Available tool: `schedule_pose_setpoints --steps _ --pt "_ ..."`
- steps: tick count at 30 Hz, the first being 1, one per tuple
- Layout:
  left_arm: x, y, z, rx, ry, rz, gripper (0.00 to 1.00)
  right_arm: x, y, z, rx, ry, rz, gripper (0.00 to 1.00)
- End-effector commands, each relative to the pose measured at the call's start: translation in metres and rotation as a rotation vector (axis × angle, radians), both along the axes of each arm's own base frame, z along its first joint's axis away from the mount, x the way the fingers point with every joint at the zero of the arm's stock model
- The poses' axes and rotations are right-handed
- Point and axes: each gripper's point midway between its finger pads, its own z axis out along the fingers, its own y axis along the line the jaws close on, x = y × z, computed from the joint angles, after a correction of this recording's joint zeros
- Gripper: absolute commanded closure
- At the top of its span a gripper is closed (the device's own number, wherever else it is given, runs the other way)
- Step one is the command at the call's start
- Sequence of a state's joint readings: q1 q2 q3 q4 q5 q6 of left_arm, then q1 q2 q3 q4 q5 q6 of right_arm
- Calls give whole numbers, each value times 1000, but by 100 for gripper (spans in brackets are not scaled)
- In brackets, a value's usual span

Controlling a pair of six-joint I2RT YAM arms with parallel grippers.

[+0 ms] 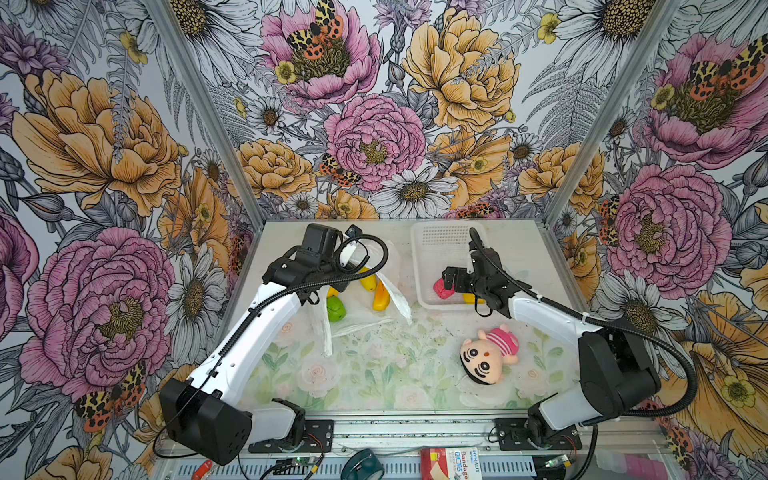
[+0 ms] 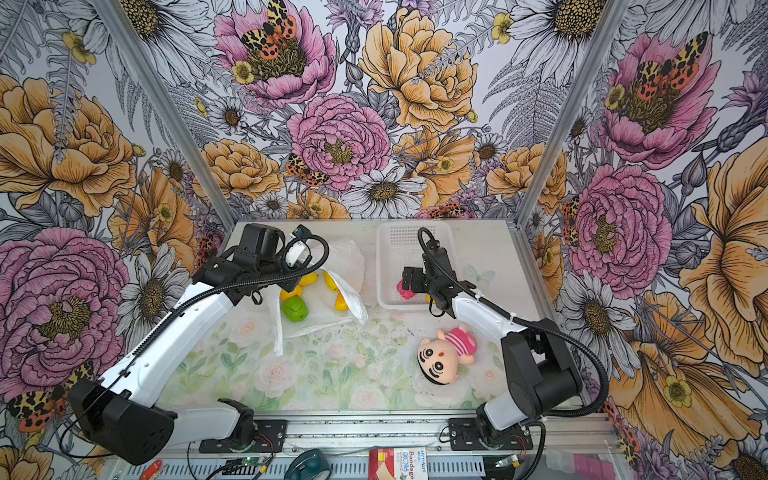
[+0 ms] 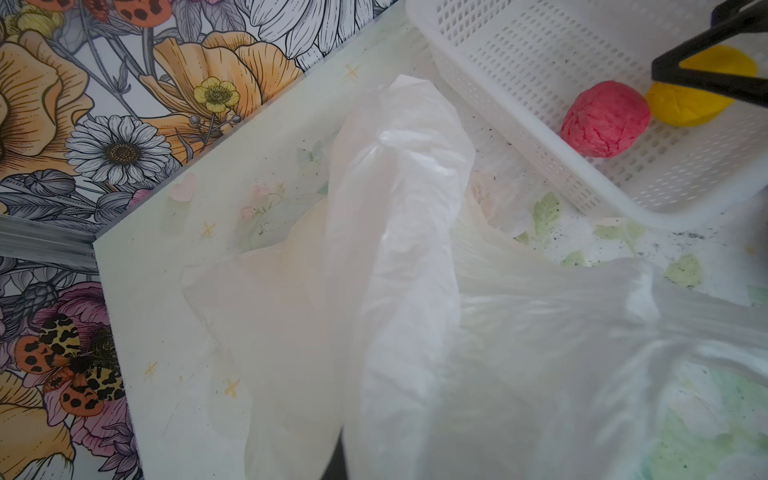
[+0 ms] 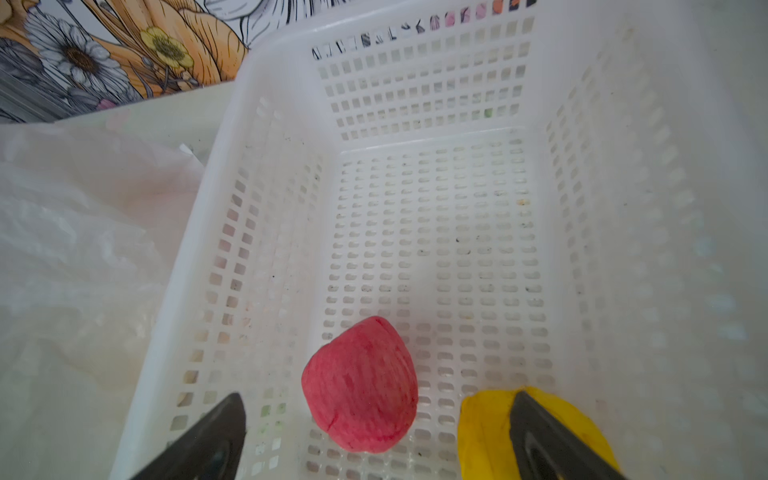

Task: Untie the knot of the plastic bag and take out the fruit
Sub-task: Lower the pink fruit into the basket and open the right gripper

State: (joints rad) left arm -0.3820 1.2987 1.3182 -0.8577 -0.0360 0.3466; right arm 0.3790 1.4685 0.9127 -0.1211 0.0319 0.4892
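The plastic bag [image 1: 388, 266] lies open at the back left, its two handle strips [image 1: 325, 328] trailing apart toward the front. No knot is in view. At the bag's mouth sit a green fruit [image 1: 336, 309] and yellow fruits [image 1: 380, 298]. My left gripper [image 3: 338, 465] is shut on the plastic bag's film [image 3: 399, 249], which drapes over its jaws and hides them. My right gripper [image 4: 378, 399] hangs open over the white basket [image 4: 374, 25]. A pink-red fruit [image 4: 361, 386] lies free on the basket floor between the fingers. A yellow fruit [image 4: 486, 432] rests beside one finger.
A plush doll [image 1: 490, 357] in a pink striped shirt lies at the front right of the table. The basket [image 1: 432, 245] stands at the back right, close to the bag. Walls enclose the table on three sides. A bandage box [image 1: 451, 461] sits beyond the front rail.
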Motion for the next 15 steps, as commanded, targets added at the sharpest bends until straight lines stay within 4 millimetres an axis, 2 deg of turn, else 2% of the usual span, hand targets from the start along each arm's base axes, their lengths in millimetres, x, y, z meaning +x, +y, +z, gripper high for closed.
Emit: schedule_pose_setpoints --steps 1,3,6,11,15 --pt "2 -2 2 -1 -16 -2 100 -6 -19 37 127 -89 -163 1" --pt "2 -2 2 -2 -15 -4 100 -13 -24 54 216 -144 -205 1" --pt "2 -2 2 -4 -17 -4 100 -23 -26 76 288 -197 -179 1" --pt "1 -3 3 -4 -19 -6 100 -30 -24 93 286 -249 -61 1" --pt "1 -2 3 -2 -20 -4 100 -45 -16 101 279 -291 49 0"
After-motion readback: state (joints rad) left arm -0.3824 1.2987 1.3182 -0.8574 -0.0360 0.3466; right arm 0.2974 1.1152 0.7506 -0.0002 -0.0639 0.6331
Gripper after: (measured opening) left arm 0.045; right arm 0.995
